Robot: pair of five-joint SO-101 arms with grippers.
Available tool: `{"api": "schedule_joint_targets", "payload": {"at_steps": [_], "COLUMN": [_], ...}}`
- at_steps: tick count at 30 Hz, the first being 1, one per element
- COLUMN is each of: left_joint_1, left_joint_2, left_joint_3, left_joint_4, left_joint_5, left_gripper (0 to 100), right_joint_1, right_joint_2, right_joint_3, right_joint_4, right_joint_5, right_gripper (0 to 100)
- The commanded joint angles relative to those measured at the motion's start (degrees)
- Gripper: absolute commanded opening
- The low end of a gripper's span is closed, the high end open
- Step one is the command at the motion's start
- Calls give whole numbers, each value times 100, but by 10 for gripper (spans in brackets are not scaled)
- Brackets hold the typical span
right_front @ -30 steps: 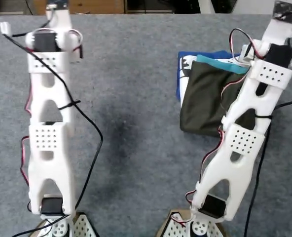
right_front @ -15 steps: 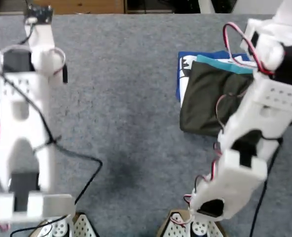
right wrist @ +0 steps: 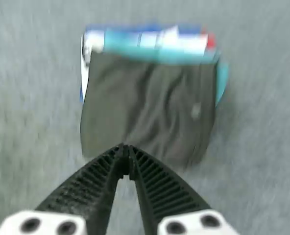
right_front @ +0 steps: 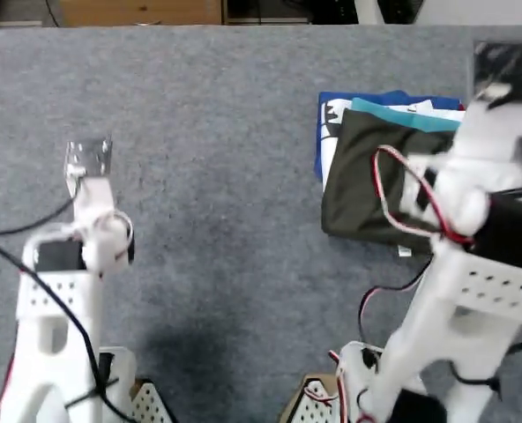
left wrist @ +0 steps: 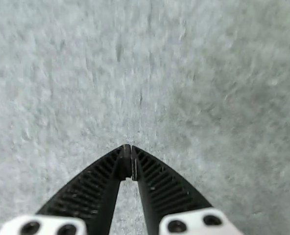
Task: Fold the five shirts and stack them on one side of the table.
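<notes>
Both arms [right_front: 58, 300] have drawn back toward their bases. From above, the folded shirt stack [right_front: 376, 176] lies at the grey felt worktop's [right_front: 226, 132] right side, the task likely finished. Left wrist: the left end effector [left wrist: 127, 164] is pinched closed, empty, over fuzzy worktop. Right wrist: the right end effector [right wrist: 126, 161], also closed and empty, hangs above the soft olive top shirt [right wrist: 150, 103].

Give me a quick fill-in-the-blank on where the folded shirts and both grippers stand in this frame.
The stack of shirts lies on the ____ arm's side of the table. The dark shirt lies on ____ of it. The left gripper is ____, over bare table. The right gripper holds ____.
Missing words: right; top; shut; nothing.
</notes>
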Motion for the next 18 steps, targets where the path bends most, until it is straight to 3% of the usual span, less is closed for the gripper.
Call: {"api": "schedule_joint_targets", "payload": {"at_steps": [1,6,12,18], "left_joint_1": [79,-9,-26,-26], "left_joint_2": [-743,-1701,-2765,-3829], "left_joint_3": [1081,2277,3182,3270], "left_joint_4": [-677,-905,-862,-70], "left_joint_5": [-35,-35,-26,-26], "left_gripper": [18,18,18,18], "right_joint_1": [-40,-40,-338,-848], "right_joint_2": [-558,-998,-1358,-1560], "right_joint_3": [2255,4382,5877,6791], "right_joint_4": [-967,-2145,-2884,-3314], "right_joint_5": [26,70,79,97], "right_gripper": [2,2,2,2]}}
